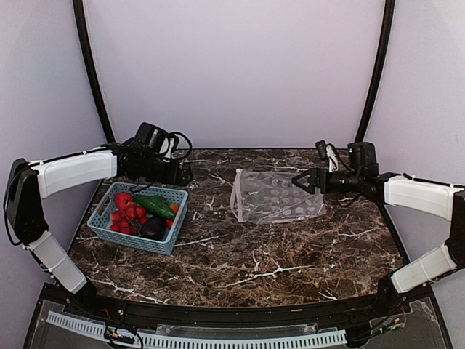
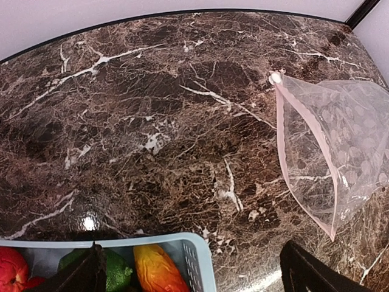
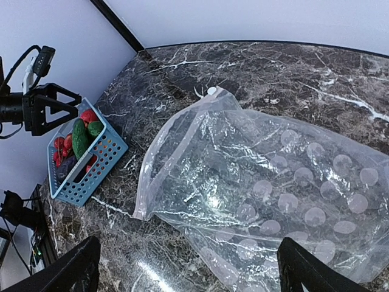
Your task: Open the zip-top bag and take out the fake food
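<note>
The clear zip-top bag (image 1: 276, 196) lies flat on the marble table, right of centre. Its pinkish zip strip faces left and its mouth gapes. It looks empty in the left wrist view (image 2: 340, 146) and the right wrist view (image 3: 261, 182). The fake food lies in the light-blue basket (image 1: 135, 241): red balls (image 1: 125, 207), a green vegetable (image 1: 154, 206), a dark eggplant (image 1: 153, 228) and an orange piece (image 2: 157, 271). My left gripper (image 1: 186, 174) is open and empty, above the basket's far right corner. My right gripper (image 1: 299, 182) is open and empty, well above the bag's right end.
The basket (image 3: 91, 164) stands at the table's left side, a short gap from the bag. Black curved poles rise at the back left and back right. The table's far edge meets a pale wall.
</note>
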Robot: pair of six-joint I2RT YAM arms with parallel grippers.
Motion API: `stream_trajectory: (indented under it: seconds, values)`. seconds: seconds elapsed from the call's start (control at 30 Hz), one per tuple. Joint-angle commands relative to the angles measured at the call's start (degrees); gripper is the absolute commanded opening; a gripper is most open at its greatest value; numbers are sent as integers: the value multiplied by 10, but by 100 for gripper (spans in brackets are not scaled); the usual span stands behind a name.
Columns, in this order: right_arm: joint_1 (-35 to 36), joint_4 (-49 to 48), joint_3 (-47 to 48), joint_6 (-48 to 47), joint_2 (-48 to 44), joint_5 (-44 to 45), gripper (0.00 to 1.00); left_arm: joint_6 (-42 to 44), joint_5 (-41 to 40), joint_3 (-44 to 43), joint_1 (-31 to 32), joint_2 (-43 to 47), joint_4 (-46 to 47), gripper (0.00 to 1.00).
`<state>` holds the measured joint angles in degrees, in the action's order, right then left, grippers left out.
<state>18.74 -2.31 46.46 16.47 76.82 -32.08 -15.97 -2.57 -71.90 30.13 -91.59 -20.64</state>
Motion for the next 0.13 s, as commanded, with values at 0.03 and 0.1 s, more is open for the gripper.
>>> stream_trajectory:
  seconds: [0.03, 0.1]
  values:
    - [2, -46, -24, 1, -25, 18, 99, -21, -12, 31, -1, 34, 42, 99]
    - [2, -49, -26, 1, -30, 23, 99, -25, -15, 30, -1, 34, 42, 99]
